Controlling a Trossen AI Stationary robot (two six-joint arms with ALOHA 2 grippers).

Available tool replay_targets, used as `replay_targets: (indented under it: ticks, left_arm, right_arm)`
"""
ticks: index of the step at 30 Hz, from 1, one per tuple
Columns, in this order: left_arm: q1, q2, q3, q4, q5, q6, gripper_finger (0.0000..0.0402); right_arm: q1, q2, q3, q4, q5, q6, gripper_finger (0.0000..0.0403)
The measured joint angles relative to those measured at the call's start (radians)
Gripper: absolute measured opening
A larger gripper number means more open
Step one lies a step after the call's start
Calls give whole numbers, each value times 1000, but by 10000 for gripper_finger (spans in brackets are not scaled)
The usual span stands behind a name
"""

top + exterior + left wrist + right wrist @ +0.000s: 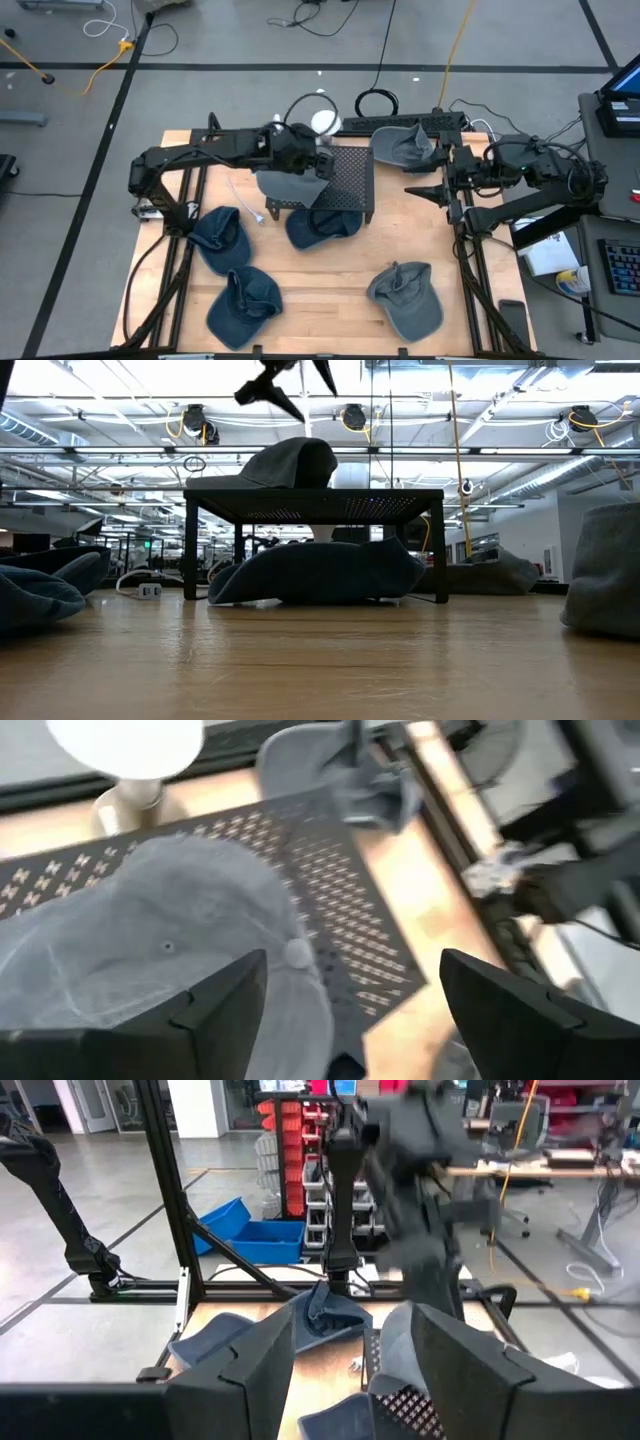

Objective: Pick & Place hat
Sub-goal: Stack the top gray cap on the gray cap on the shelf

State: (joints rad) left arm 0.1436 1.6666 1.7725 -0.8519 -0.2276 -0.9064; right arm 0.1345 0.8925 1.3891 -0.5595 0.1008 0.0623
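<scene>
Seen from above, a grey cap (290, 186) lies on the left part of a black perforated stand (352, 180) at the middle of the wooden table (330, 290). The left gripper (322, 158) hovers over that cap, its fingers spread and holding nothing. A dark blue cap (322, 226) sits partly under the stand's near edge. Two more blue caps (220, 238) (244, 304) lie to the left, a grey one (408, 298) near the front right, another grey one (404, 144) at the back. The right gripper (424, 190) waits at the right side, jaws apart and empty.

From table height, the grey cap (285, 464) rests on the stand's (315, 500) top, the blue cap (320, 572) beneath it, and the left gripper (290, 380) hangs just above, clear of the cap.

Through the left wrist camera, the grey cap (150, 960) fills the space ahead of two parted fingers (225, 1010), on the perforated surface (340, 910).

The right wrist camera shows its own fingers (260, 1370) apart, with the left arm (410, 1170) blurred beyond over the stand.
</scene>
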Motion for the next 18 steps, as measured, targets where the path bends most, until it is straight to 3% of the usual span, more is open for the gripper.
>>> replay_targets:
  ticks: [4,11,18]
  left_arm:
    - [0,-55,0,26,66,86,309]
    - [-2,-146,0,79,177,193,310]
    - [-2,-220,0,97,292,262,310]
  right_arm:
    - [0,6,0,-47,8,12,196]
    - [-6,37,0,-153,137,68,199]
    - [-11,94,0,-282,133,168,237]
